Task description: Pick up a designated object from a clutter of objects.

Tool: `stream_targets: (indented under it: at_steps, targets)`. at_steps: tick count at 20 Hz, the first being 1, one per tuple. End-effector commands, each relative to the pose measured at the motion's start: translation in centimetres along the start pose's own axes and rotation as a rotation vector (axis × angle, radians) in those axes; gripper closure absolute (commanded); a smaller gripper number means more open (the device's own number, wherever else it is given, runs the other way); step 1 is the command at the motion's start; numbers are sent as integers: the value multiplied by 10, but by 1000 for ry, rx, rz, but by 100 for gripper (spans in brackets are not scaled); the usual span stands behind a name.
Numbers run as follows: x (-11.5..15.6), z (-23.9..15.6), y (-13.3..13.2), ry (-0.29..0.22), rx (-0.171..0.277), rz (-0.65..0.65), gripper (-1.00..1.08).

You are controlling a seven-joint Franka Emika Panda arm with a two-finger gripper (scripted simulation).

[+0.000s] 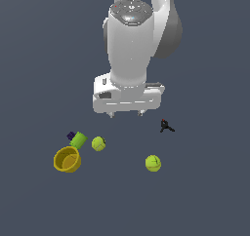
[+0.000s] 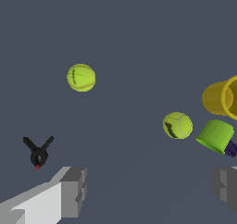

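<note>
Two yellow-green tennis balls lie on the dark floor. The slightly larger one lies alone toward the exterior view's right. The smaller-looking one lies next to the green cylinder with a purple end. The yellow cup stands upright beside the cylinder. My gripper is open and empty. It hangs above the floor, behind both balls and apart from them.
A tiny black-and-red piece lies on the floor at the exterior view's right of the gripper. The floor is a flat dark grey surface with no edges in view.
</note>
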State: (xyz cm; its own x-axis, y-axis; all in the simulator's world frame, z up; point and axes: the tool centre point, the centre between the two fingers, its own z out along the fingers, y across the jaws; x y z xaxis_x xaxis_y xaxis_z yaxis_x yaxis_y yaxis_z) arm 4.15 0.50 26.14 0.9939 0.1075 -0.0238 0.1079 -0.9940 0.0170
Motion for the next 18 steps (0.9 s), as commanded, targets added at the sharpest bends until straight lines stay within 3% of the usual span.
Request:
stream_targets:
  at_steps: [1,11,18]
  targets:
    - [15,13,-9,2,-2,-28,-92]
    - [74,86,-57,13,-1,-155,-92]
    - [99,132,-88,21,7,-223,-92]
